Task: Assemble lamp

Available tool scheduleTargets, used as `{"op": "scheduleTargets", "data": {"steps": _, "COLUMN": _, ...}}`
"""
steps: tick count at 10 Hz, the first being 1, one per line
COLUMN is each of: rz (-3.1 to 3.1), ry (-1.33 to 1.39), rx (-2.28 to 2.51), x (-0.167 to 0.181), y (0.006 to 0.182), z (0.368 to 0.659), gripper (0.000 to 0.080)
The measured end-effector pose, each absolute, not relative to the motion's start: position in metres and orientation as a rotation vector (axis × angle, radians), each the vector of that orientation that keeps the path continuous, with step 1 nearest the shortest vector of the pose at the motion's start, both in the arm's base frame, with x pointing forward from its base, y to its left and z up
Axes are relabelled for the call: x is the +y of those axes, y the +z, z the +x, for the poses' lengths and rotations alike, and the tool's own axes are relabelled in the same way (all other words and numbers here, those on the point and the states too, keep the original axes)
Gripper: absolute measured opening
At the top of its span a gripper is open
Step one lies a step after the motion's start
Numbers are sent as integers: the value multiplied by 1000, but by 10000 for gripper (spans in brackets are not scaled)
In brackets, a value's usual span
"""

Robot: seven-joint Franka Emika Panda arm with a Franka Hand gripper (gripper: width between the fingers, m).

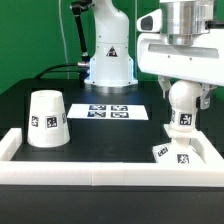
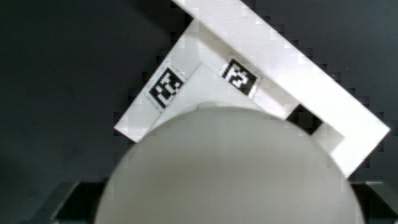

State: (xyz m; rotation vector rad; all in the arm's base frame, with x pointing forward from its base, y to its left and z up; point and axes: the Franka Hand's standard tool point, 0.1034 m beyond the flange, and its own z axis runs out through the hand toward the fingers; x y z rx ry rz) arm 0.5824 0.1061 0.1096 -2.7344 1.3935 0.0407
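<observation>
Three white lamp pieces show in the exterior view, and each carries black-and-white square tags with no letters I can read. Toward that view's left the shade [image 1: 45, 120] stands wide end down on the black table [image 1: 110, 138], well apart from the rest, with several tags facing the camera. At the middle lies the marker board [image 1: 110, 110], a flat strip of the same printed squares. Behind it a dark warning triangle [image 1: 112, 52] sits on my arm's pedestal [image 1: 108, 68]; its symbol is too small to make out.

Toward the right, my gripper [image 1: 183, 92] is clamped on the bulb [image 1: 182, 110]. My fingers [image 1: 203, 96] press either side of its ball top, spread only as wide as the ball, and the bulb hangs upright. Just below it, the base [image 1: 174, 153] lies in the corner of the low white wall [image 1: 100, 172]. I cannot tell whether bulb and base touch.

From my wrist, the bulb [image 2: 222, 170] is a blurred grey dome filling the lower middle of the picture, with my fingertips showing on either side. Beyond it the base [image 2: 187, 88] shows two tags beside the wall [image 2: 294, 55].
</observation>
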Motion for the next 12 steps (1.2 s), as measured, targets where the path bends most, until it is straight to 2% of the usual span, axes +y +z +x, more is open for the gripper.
{"op": "scheduleTargets", "data": {"steps": 5, "rz": -2258, "ry": 116, "rx": 1976, "x": 108, "y": 109, "z": 583, "gripper": 579}}
{"op": "scheduleTargets", "data": {"steps": 9, "rz": -2057, "ry": 160, "rx": 2165, "x": 112, "y": 109, "z": 583, "gripper": 579}}
{"op": "scheduleTargets", "data": {"steps": 10, "rz": -2070, "ry": 160, "rx": 2151, "x": 112, "y": 109, "z": 583, "gripper": 675}}
{"op": "scheduleTargets", "data": {"steps": 12, "rz": -2132, "ry": 154, "rx": 2085, "x": 115, "y": 111, "z": 581, "gripper": 693}}
